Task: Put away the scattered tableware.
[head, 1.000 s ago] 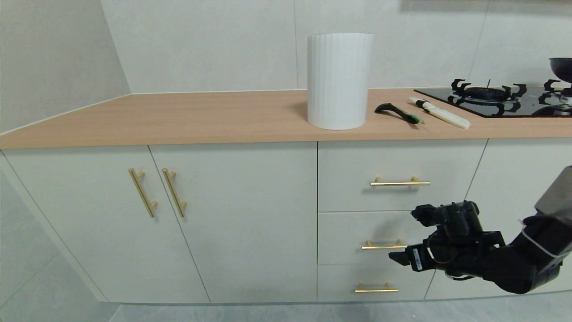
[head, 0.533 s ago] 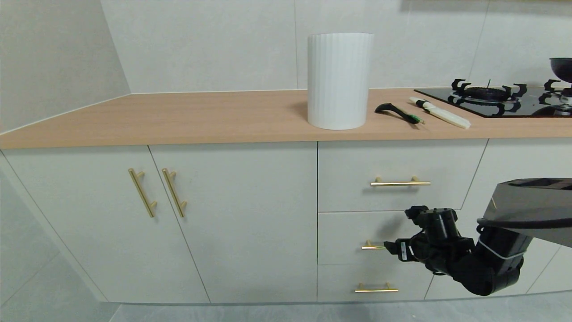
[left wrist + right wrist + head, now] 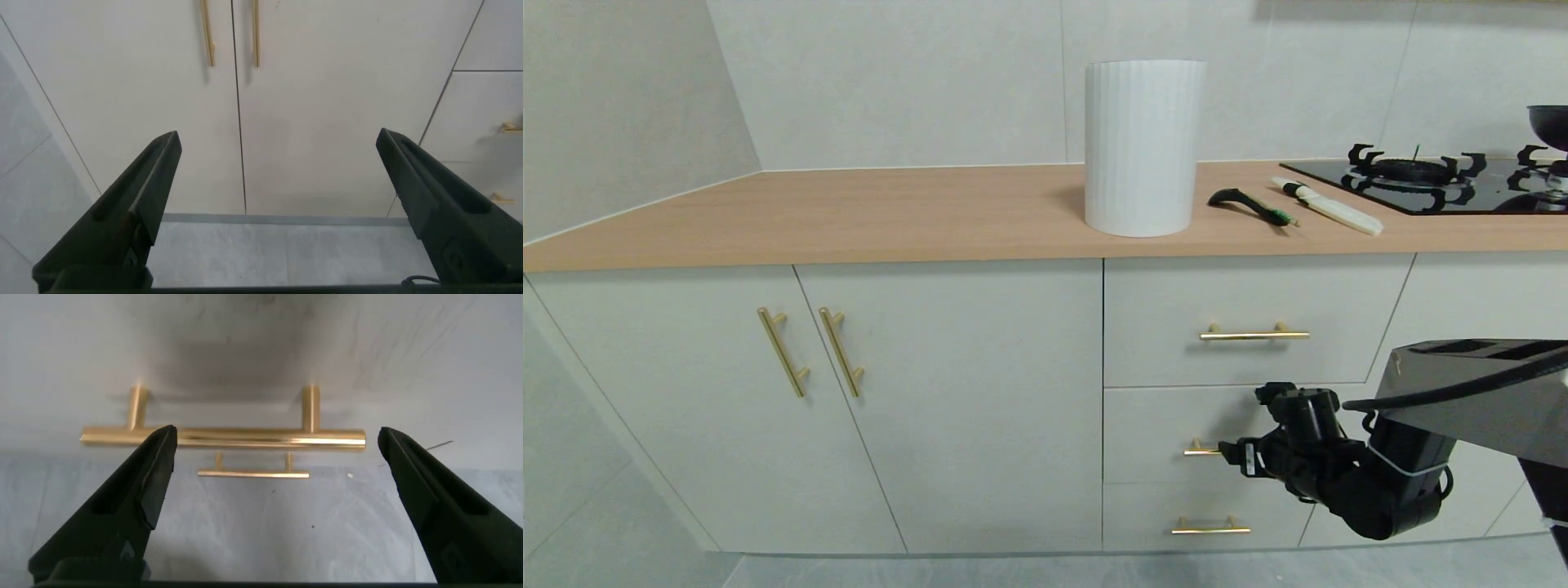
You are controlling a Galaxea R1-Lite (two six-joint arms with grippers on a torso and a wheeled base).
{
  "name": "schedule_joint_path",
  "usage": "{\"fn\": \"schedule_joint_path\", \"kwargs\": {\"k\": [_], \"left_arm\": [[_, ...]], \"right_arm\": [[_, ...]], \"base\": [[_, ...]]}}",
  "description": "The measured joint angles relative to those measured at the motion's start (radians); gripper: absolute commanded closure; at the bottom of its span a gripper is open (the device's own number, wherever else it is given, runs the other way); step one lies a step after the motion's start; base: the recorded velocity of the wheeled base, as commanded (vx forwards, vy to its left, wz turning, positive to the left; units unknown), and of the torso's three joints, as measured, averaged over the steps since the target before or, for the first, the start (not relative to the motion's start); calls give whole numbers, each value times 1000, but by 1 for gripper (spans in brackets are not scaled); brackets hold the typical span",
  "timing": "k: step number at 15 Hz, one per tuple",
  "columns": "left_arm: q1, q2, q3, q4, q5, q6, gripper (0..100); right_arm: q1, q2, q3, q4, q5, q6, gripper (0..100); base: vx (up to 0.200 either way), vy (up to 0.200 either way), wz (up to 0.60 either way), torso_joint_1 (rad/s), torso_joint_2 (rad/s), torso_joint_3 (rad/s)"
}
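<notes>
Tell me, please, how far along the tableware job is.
Nothing is put away yet: the black tool and knife lie on the counter. In hand: the right gripper, open, is at the handle of the middle drawer, a finger to each side, not gripping. Remaining: pull the drawer open, then likely move both items in.

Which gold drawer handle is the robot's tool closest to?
The middle handle: the open right tool faces it closely; the top handle and bottom handle lie farther.
</notes>
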Motion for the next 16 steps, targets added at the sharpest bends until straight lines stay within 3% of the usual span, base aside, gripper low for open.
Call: {"fn": "schedule_joint_path", "kwargs": {"k": [16], "left_arm": [[0,0,0,0,0,0,0]], "right_arm": [[-21,79,-58,3,-31,2,0]], "base": [[0,0,0,0,0,0]]}}
